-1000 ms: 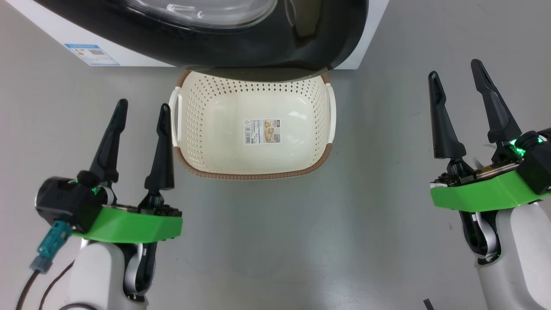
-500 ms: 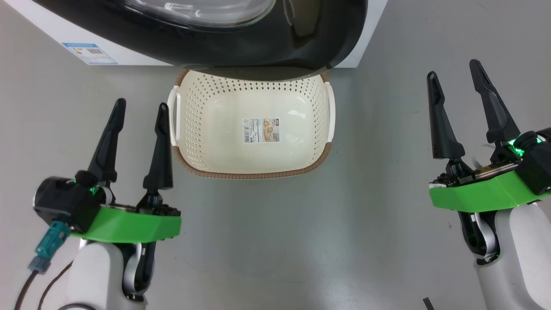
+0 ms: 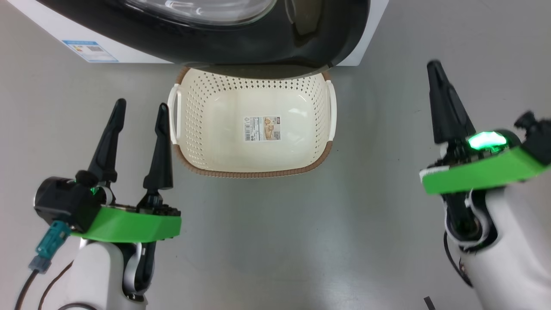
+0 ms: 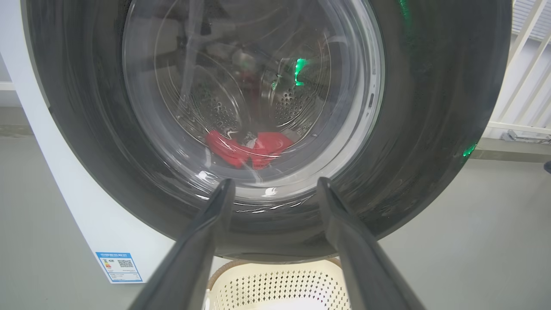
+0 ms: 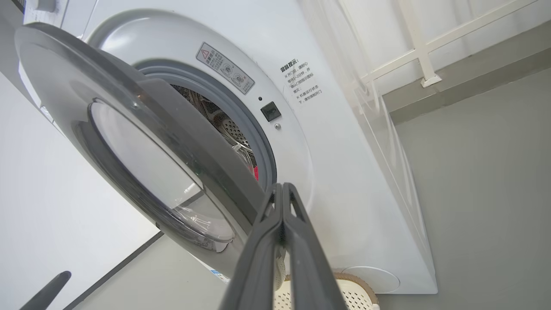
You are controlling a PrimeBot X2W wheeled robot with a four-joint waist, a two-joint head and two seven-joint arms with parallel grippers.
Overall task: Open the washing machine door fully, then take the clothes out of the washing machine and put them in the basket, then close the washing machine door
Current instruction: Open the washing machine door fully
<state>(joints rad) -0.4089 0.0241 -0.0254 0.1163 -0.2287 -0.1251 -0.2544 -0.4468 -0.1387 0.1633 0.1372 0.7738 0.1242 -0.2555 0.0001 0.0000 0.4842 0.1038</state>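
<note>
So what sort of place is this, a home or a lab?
Likely a lab mock-up of a laundry corner: a white front-loading washing machine with its door partly open, a cream basket before it, bare grey floor.

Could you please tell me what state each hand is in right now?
Left hand: open, holding nothing.
Right hand: closed, fingers pressed together, holding nothing.

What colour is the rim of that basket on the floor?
Brown, woven-looking rim on a cream basket; the head view shows it best.
</note>
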